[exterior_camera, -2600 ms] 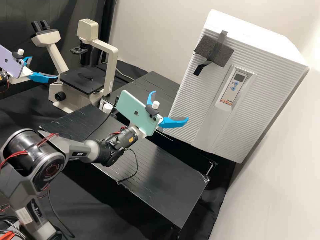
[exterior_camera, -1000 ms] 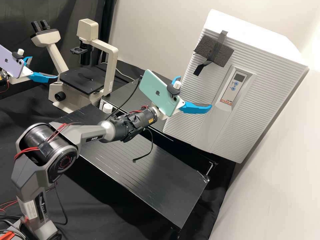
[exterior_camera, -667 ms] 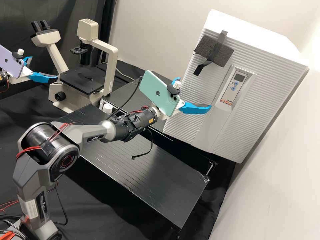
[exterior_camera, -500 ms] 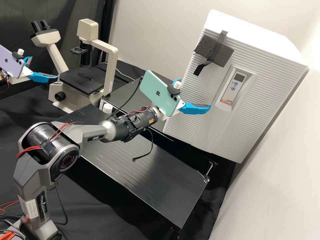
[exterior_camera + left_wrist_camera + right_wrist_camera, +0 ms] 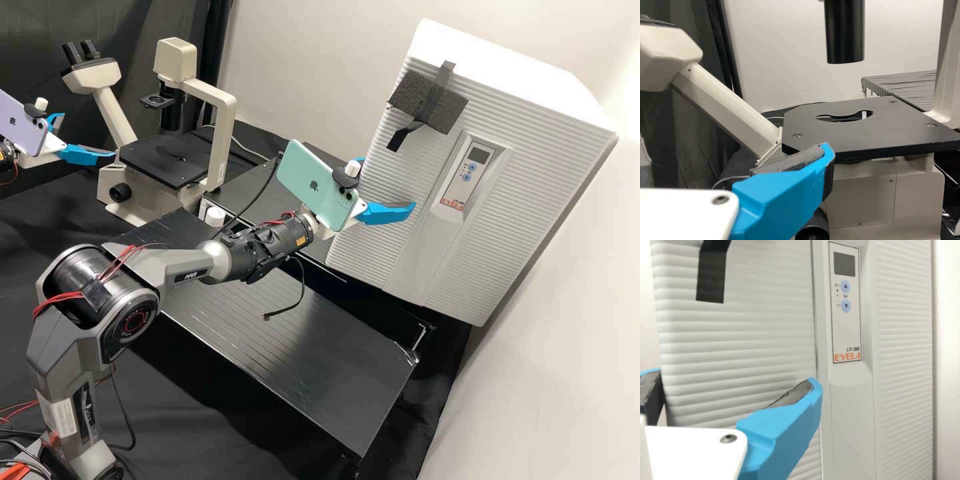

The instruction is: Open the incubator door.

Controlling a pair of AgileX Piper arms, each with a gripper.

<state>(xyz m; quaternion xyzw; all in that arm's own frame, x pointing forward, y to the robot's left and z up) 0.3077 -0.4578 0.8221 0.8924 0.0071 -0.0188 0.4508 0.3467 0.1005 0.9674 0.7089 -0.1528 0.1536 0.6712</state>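
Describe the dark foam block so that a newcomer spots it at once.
Find the big white ribbed incubator. High on its front, at the left in the high view, sits a dark foam block crossed by dark tape. Its rough grey surface sets it apart from the pale control panel.

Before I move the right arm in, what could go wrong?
The right gripper stands open before the incubator door; driven straight in, its fingers might scrape rather than catch an edge. The cable dangling behind could snag on the black bench top. The tape hanging on the door might catch a finger.
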